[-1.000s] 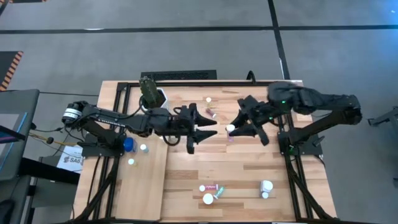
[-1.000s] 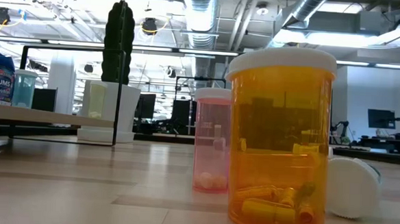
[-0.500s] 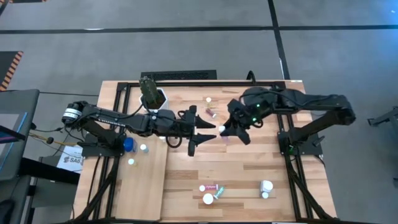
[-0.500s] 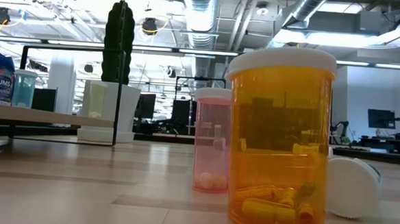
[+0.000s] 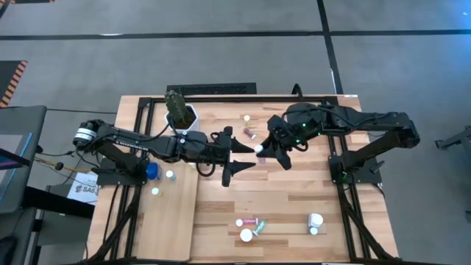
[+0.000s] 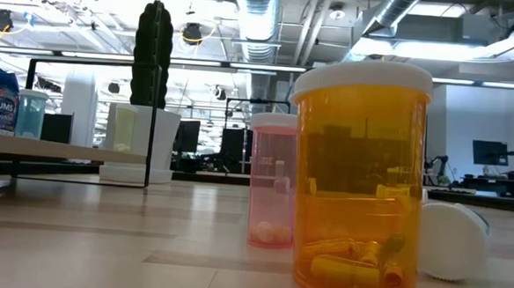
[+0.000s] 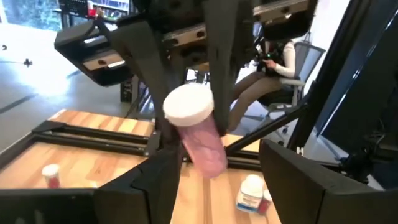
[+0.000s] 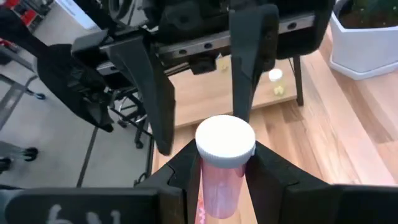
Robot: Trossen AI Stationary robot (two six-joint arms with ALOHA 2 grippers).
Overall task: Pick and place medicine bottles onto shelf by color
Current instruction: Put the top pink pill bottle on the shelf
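Handover point, mid-table, above the striped plank tabletop (image 5: 294, 199). Right gripper (image 5: 262, 149) clenched on a pink cylindrical medicine bottle with a white round cap (image 8: 222, 169); right wrist view shows both dark fingers (image 8: 269, 176) pressed against the bottle's body, cap pointing away from the wrist. Left gripper (image 5: 243, 153) faces it head-on, fingers (image 7: 157, 180) spread wide and released; in the left wrist view the pink bottle (image 7: 196, 129) sits tilted between them, touching neither that I can tell.

Pale narrow plywood shelf board (image 5: 173, 221) lies along the left side of the table; a blue bottle (image 5: 151, 171) and two small white-capped bottles (image 5: 170, 175) stand near its far end. White hexagonal plant pot with a green cactus (image 5: 180, 114) just behind the left arm.

Loose bottles near the front edge: an amber plastic bottle with a white cap (image 6: 358, 180), a second pink bottle (image 6: 273, 182) just behind it, and a white cap lying on its side (image 6: 451, 240). Two more white-capped bottles (image 5: 315, 221) front right, a small pair (image 5: 249, 126) at the back

A seated person (image 7: 280, 59) shows in the room beyond
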